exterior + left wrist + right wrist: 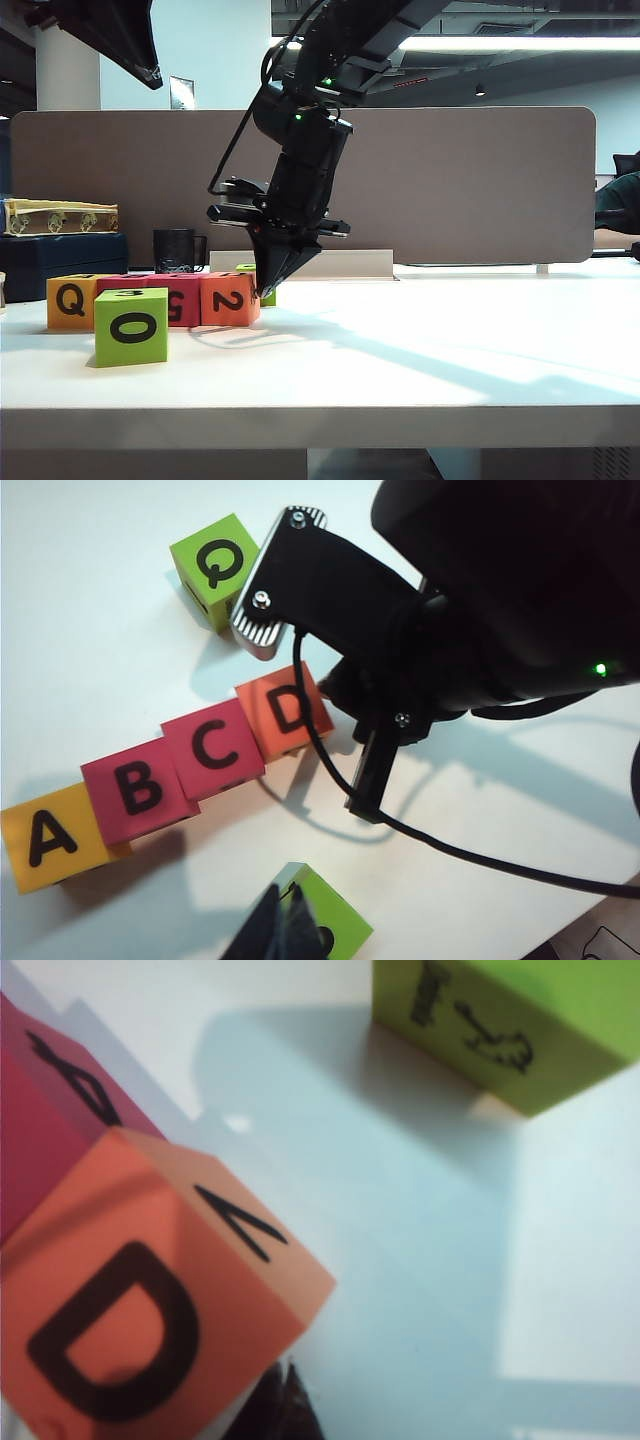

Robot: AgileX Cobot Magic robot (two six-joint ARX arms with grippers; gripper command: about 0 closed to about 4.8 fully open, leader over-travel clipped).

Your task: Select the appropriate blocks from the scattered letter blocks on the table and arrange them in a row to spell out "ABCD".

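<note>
— Row of four cubes on the white table [420, 350], left of centre: yellow-orange cube [45, 837], two red cubes [137, 789] [213, 748], orange cube [282, 712]; tops reading A, B, C, D.

— And the fingers?

— Right gripper [268, 288] pointing down just beside the orange cube's right end, fingers closed on nothing; left gripper [285, 932] high above the row, fingers closed, empty.

— Leftovers?

— Lime cube marked 0 [131, 326] near the front edge; another lime cube [510, 1020] behind the row.

Yellow-orange A cube [48, 838], red B cube [138, 790], red C cube [213, 748], orange D cube [285, 712].
</note>
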